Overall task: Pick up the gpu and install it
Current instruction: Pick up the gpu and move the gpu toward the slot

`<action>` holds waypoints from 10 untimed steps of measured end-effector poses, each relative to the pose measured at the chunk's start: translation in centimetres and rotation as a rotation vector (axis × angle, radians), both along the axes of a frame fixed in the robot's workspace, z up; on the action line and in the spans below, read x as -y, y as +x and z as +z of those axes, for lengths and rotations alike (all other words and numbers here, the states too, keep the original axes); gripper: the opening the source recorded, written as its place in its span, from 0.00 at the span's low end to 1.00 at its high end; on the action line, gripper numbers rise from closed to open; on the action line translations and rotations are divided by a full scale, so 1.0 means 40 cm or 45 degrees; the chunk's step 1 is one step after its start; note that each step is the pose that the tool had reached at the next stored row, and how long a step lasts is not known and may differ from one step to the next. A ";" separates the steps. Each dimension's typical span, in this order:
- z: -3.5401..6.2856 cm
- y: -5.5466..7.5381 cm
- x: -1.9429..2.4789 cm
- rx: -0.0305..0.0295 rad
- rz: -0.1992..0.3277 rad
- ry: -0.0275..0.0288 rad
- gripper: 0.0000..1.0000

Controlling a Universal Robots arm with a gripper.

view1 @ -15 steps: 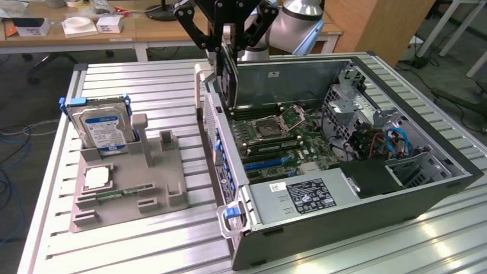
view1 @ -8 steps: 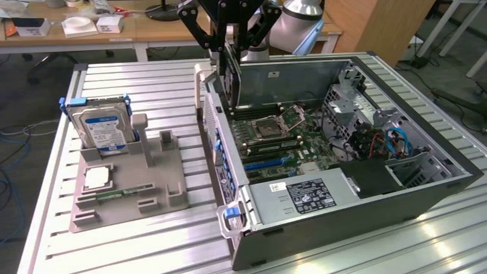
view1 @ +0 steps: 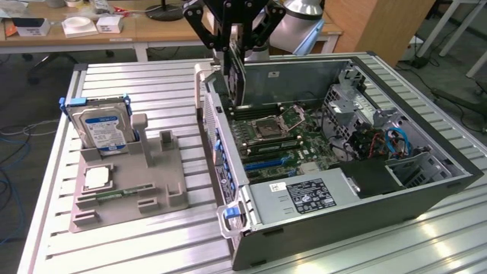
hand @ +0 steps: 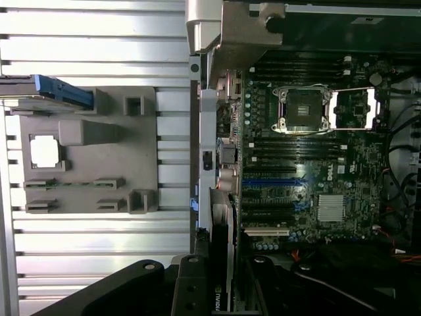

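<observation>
On the exterior view's left, a silver hard drive (view1: 102,127) with a blue label stands upright at the far end of a grey holder (view1: 163,185) on the slatted metal table (view1: 145,80). A square chip (view1: 98,178) lies flat and a narrow green memory stick (view1: 114,194) stands on its long edge in the holder's nearer pockets. In the wrist view the same holder (hand: 85,141), the chip (hand: 45,150) and the drive's blue edge (hand: 62,92) lie beside the case wall.

Further right, the gripper (view1: 236,45) hangs above the far corner of the open computer case (view1: 426,188). Its black fingers (view1: 215,40) are closed against both faces of the gpu (view1: 237,80). The card hangs upright with its lower end above the case, close to the wall nearest the holder and above the far part of the motherboard (view1: 297,145). That end does not touch the board. In the wrist view the gripper (hand: 222,289) clamps the gpu (hand: 220,224), which is seen edge-on just beside the case wall. The blue slot (hand: 270,183) lies near it on the motherboard (hand: 342,158).

To the right, the processor socket (view1: 274,123) sits open on the board, and the power supply (view1: 304,197) fills the near corner.
</observation>
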State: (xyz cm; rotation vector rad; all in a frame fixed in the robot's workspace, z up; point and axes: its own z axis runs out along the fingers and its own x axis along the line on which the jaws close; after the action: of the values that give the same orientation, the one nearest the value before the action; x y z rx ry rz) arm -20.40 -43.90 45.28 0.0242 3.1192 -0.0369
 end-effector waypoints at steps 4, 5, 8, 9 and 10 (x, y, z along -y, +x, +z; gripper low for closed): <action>0.000 0.004 0.000 0.0000 0.000 0.0001 0.27; 0.000 0.005 0.000 0.0000 0.000 0.0001 0.27; 0.000 0.010 0.000 0.0000 0.000 0.0002 0.27; 0.000 0.012 0.000 0.0001 0.000 0.0002 0.27; 0.000 0.015 0.000 0.0001 0.000 0.0004 0.27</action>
State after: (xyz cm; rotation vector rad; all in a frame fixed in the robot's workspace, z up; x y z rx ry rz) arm -19.79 -43.90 45.27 0.0241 3.1191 -0.0364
